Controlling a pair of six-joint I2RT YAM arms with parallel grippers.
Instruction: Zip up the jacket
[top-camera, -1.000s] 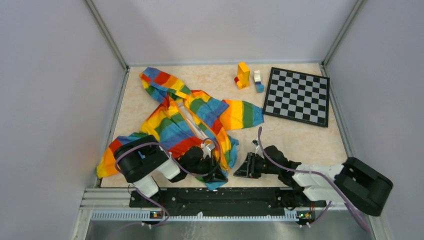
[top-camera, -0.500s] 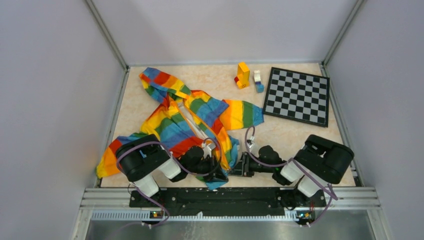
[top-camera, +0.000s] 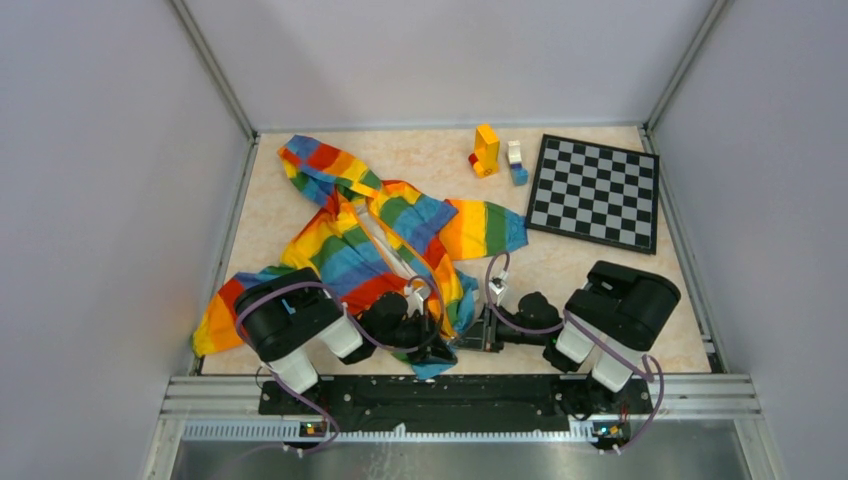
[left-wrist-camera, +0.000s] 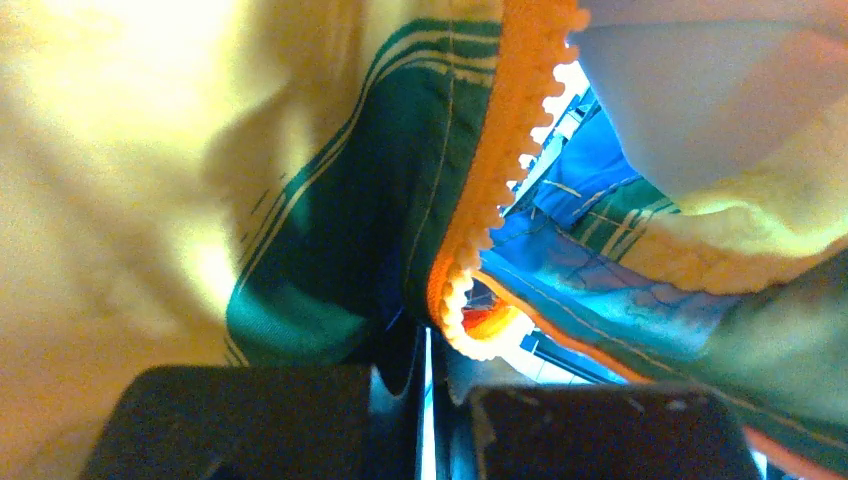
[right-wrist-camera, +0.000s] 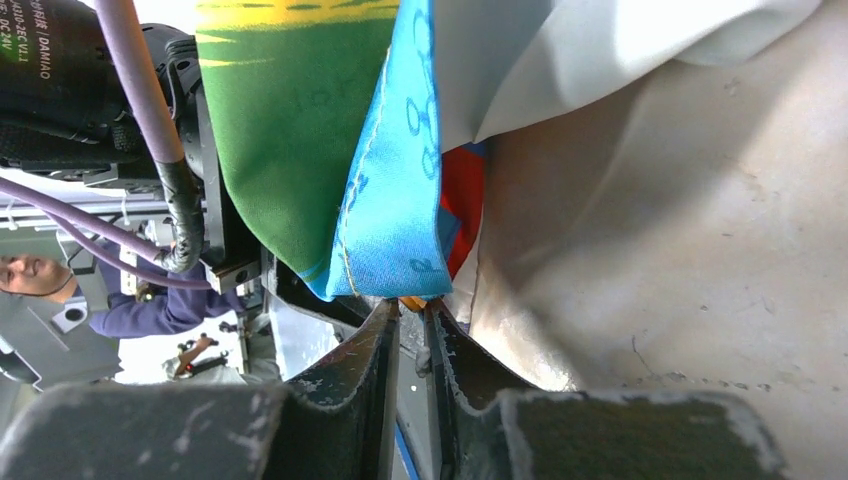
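Jacket position: The jacket (top-camera: 370, 240) lies spread open on the left half of the surface (top-camera: 600, 285). The hood points far left and the hem lies at the near edge, between the two arms.
Zipper: The orange zipper tape (left-wrist-camera: 500, 150) is seen unjoined, teeth exposed. The slider cannot be made out.
Left pincer: The left pincer (left-wrist-camera: 425, 375) is clamped on the jacket at the lower end of the zipper tape.
Right pincer: The jaws of the right pincer (right-wrist-camera: 410, 315) are set narrow, with only a slim gap. The blue hem corner (right-wrist-camera: 390, 230) sits at the tips. Whether it is gripped cannot be told.
Step judged: The two bottom ends of the zipper are being secured so that they can be joined. The task is judged to be at an early stage.
Risk, slip: If only the hem tip is caught, the cloth may be pulled free once tension is applied.
Risk, wrong layer: The white lining may be pinched instead of the tape, so the teeth would not be aligned.
Risk, bunching: If the hem is drawn sideways, folds may be trapped in the zipper path.
Risk, collision: The pincers work just beside each other and contact is possible.
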